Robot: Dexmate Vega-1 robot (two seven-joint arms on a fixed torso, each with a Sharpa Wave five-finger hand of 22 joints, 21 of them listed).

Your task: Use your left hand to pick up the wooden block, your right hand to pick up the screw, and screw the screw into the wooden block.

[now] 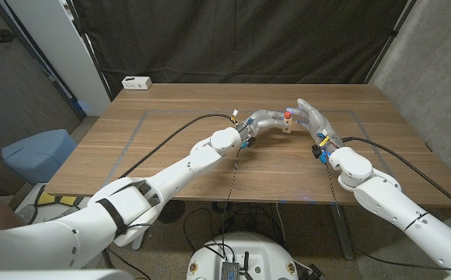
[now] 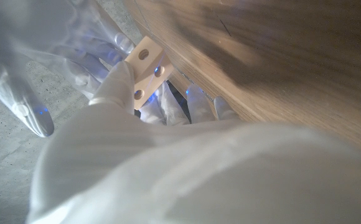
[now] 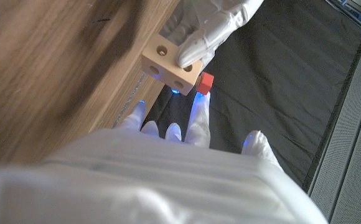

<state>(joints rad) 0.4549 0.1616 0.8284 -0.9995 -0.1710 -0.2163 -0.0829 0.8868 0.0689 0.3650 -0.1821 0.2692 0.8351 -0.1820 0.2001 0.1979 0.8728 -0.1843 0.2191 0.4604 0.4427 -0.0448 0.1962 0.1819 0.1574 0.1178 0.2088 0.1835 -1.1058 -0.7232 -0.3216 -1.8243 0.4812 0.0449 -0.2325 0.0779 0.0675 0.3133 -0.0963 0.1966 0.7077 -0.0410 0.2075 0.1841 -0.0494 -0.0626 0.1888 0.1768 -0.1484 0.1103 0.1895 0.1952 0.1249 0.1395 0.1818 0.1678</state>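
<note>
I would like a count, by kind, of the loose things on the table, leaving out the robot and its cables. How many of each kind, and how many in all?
Wooden block: 1, gripped by the left hand
Red-headed screw: 1, at the block's top, by the right hand
White box at the far corner: 1
Total: 3

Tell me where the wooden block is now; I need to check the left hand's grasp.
In the head view the wooden block sits past the table's middle, gripped by the left hand, with the right hand just beside it.
</note>
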